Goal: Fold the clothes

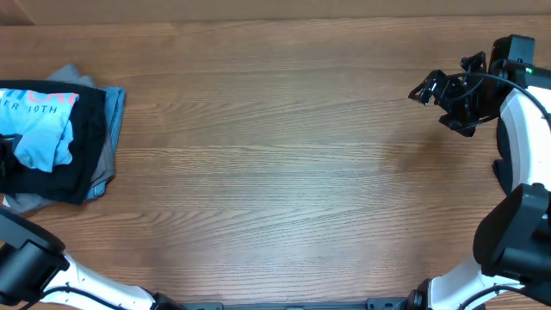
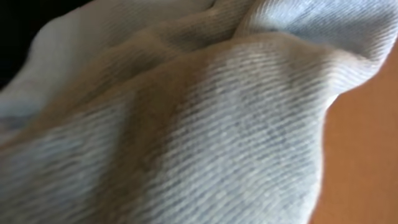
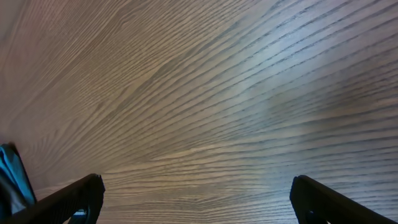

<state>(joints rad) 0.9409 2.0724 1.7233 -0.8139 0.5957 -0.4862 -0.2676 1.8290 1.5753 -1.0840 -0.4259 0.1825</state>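
Left claw (image 1: 7, 153) clenched on sky-blue T-shirt (image 1: 39, 138) atop dark pile (image 1: 86, 164), right claw (image 3: 196, 190) released

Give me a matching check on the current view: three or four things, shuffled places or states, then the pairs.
1. light blue T-shirt
2. black T-shirt
3. grey T-shirt
4. right gripper

A. open, over the table at right
B. edge peeking from under the black one
C. uppermost garment, at left
D. directly beneath the light blue one

Pairs: 1-C, 2-D, 3-B, 4-A
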